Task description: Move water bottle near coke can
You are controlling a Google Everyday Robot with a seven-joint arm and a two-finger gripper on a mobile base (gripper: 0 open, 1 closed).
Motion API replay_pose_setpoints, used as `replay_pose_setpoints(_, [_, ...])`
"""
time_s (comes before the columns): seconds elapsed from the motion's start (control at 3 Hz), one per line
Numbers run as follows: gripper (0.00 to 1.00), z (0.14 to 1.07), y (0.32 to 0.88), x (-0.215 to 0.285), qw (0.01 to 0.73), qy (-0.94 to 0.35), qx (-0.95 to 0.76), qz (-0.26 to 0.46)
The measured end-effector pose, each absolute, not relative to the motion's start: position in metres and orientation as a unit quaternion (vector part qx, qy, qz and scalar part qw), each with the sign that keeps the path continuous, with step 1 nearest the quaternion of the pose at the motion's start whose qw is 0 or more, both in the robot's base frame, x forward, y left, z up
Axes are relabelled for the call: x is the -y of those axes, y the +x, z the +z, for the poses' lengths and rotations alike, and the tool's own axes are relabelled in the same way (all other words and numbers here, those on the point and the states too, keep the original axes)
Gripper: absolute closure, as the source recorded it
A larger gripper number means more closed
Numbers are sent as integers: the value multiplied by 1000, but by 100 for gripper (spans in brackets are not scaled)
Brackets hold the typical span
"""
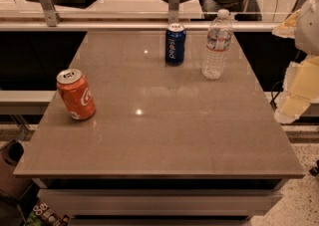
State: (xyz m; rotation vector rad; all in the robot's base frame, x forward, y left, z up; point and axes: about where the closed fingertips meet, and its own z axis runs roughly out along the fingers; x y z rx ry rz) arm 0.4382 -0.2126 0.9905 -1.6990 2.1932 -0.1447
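The water bottle [217, 44] stands upright at the far right of the table, clear and ribbed, with a white cap and a white-and-red label. The coke can [76, 94], orange-red with white script and a silver top, stands near the table's left edge, upright. My gripper [295, 93] hangs beyond the right edge of the table as pale yellow and white parts, to the right of the bottle and somewhat nearer than it, touching nothing.
A dark blue Pepsi can [175, 44] stands upright just left of the bottle at the far side. The brown table [159, 135] has a railing [149, 21] with metal posts behind it. Dark boxes and chairs sit beyond.
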Motion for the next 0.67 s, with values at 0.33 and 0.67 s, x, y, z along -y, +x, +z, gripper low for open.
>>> replay_pose_setpoints(0.33, [0, 991, 438, 213, 181, -602, -776, -51])
replay_pose_setpoints(0.67, [0, 990, 444, 210, 200, -586, -784, -37])
